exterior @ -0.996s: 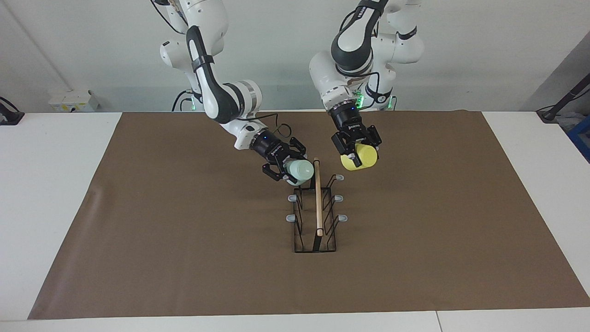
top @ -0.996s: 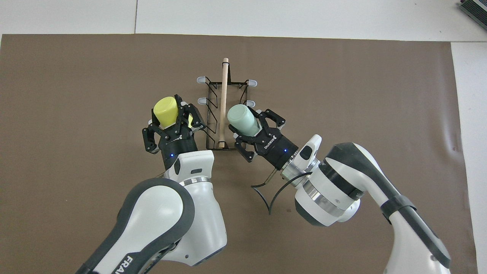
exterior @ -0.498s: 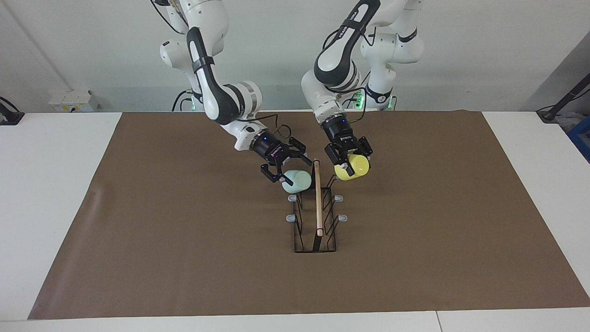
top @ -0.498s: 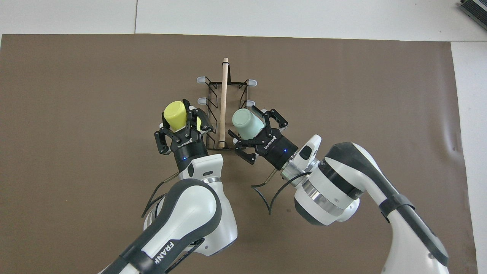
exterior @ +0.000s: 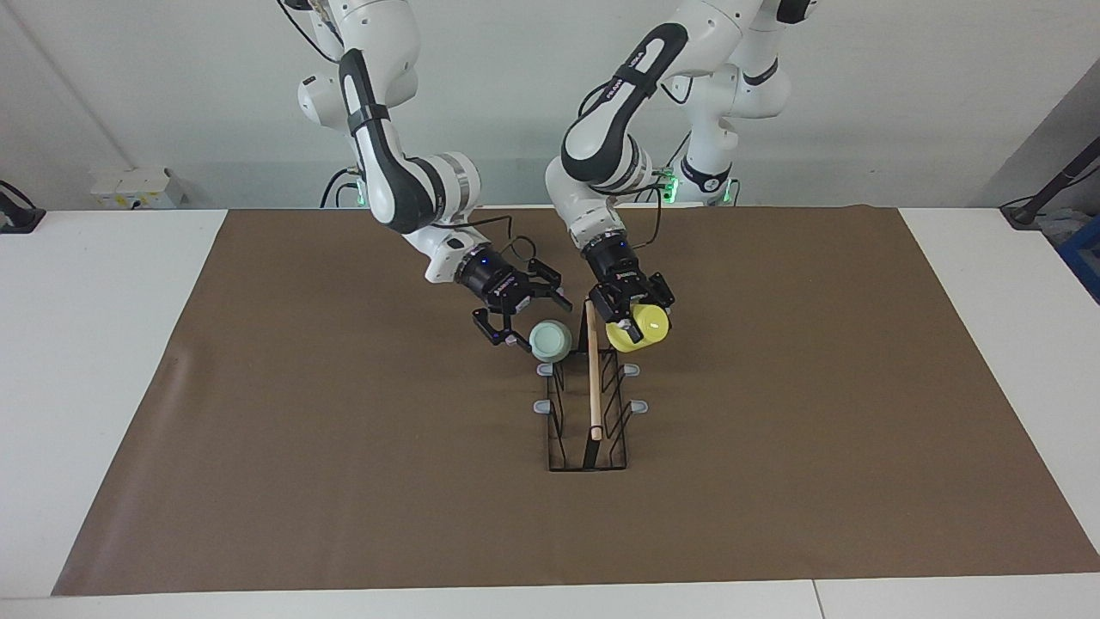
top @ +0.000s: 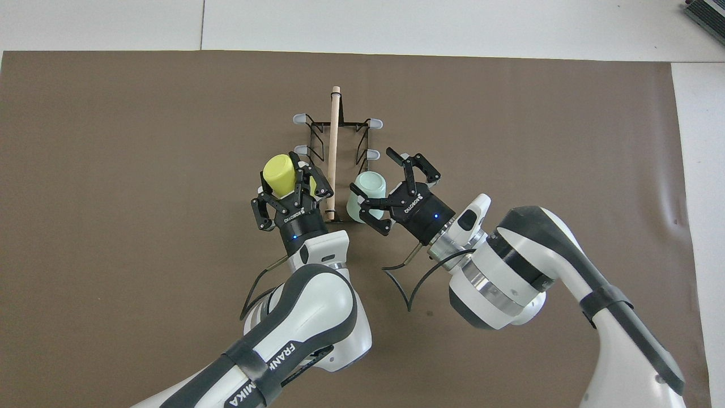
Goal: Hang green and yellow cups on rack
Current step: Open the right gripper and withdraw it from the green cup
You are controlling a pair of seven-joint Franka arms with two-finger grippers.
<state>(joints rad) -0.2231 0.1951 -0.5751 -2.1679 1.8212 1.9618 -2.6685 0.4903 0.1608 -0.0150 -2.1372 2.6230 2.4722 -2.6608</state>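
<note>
Facing view, left arm: bends down from its base; left gripper (exterior: 637,320) angles steeply over the rack's (exterior: 588,404) robot end, on the left arm's side of the wooden rod (exterior: 592,370).
Facing view, left jaws: clamped on the yellow cup (exterior: 640,328), a smooth tapered plastic cup lying tilted.
Facing view, right arm: elbow low, wrist slanted toward the rack; right gripper (exterior: 521,320) just beside the green cup (exterior: 549,340).
Facing view, right jaws: spread wide, let go of the green cup.
Facing view, green cup: pale mint, smooth, hung over the rack's robot-end peg on the right arm's side.
Overhead view, rack: thin black wire, rectangular base, grey-tipped pegs, on brown matte surface (top: 113,170).
Overhead view, left gripper (top: 290,191): gripping the yellow cup (top: 278,173) beside the rod (top: 332,153).
Overhead view, right gripper (top: 391,184): fingers splayed beside the green cup (top: 367,190).
</note>
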